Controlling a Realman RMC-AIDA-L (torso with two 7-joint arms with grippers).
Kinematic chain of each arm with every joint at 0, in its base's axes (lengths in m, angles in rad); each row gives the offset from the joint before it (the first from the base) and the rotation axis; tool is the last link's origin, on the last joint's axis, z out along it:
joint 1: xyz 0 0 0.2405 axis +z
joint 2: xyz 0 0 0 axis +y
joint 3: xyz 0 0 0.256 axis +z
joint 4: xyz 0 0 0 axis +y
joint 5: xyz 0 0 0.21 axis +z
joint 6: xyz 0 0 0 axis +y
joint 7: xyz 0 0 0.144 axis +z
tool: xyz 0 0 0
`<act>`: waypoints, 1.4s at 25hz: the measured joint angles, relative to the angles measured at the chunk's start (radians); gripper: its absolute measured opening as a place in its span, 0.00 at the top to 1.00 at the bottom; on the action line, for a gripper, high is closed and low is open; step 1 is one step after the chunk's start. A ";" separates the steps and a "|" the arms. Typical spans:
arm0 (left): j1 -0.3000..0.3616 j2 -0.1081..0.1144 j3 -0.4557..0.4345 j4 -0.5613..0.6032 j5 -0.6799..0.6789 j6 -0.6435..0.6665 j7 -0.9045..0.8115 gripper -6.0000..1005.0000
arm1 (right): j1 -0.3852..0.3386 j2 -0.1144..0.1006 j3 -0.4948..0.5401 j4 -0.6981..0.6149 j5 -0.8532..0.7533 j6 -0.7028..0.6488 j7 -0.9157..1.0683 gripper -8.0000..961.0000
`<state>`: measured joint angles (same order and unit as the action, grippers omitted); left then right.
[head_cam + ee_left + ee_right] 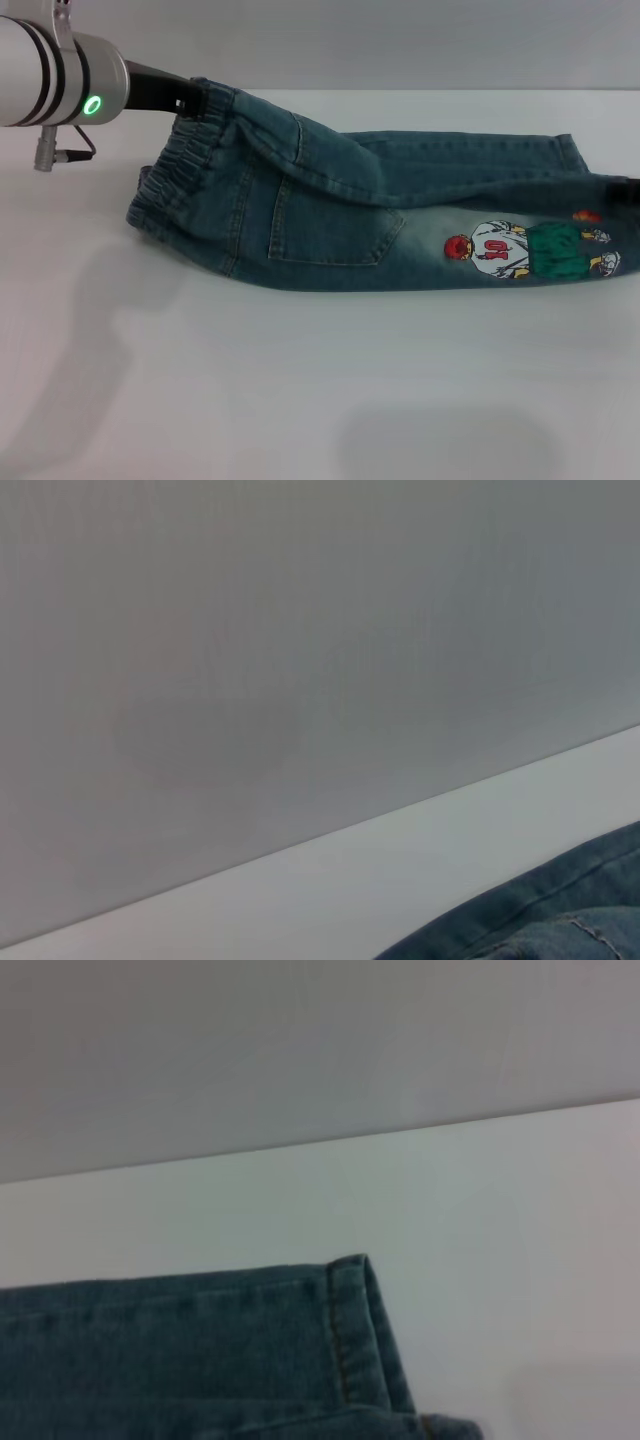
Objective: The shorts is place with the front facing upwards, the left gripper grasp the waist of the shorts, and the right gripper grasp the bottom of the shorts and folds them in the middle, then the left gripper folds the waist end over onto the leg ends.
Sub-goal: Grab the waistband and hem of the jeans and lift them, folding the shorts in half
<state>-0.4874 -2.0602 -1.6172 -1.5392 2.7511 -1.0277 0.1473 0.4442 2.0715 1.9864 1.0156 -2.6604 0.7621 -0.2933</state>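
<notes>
The blue-green denim shorts [330, 210] lie folded lengthwise across the white table [300, 380], with a stitched pocket and a colourful cartoon patch [525, 250] facing up. The puckered waist [185, 160] is at the left. My left gripper [193, 98] is shut on its far top corner, which is raised off the table. The leg ends [590, 170] are at the right. A black bit of my right gripper [628, 190] shows there at the picture's edge, against the hem. Denim [560, 920] fills a corner of the left wrist view. A stitched hem [345, 1340] shows in the right wrist view.
The silver-grey left arm with its green ring light [92, 105] reaches in from the upper left. White table surface extends in front of the shorts, and a pale wall [400, 40] stands behind the table's far edge.
</notes>
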 joint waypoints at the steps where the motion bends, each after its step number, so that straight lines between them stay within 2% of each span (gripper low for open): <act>1: 0.001 0.000 0.000 -0.001 -0.001 0.000 0.000 0.88 | -0.002 0.000 0.000 0.002 0.005 0.000 -0.009 0.48; 13: 0.000 0.000 0.002 0.002 -0.003 0.000 0.000 0.87 | 0.002 -0.001 0.000 -0.001 0.008 0.000 -0.045 0.77; 18: 0.000 0.000 0.002 0.002 -0.003 0.000 0.000 0.86 | -0.006 -0.001 0.000 0.008 0.008 0.001 -0.049 0.96; 24: 0.000 0.000 0.003 0.001 -0.002 0.002 0.000 0.86 | -0.006 0.002 0.000 0.047 0.008 0.018 -0.061 0.99; 35: 0.001 0.000 -0.001 0.003 -0.002 0.019 0.000 0.84 | -0.001 0.000 0.008 0.148 0.008 0.039 -0.061 0.98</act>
<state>-0.4867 -2.0601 -1.6184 -1.5359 2.7489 -1.0092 0.1473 0.4431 2.0711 1.9942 1.1641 -2.6519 0.8014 -0.3544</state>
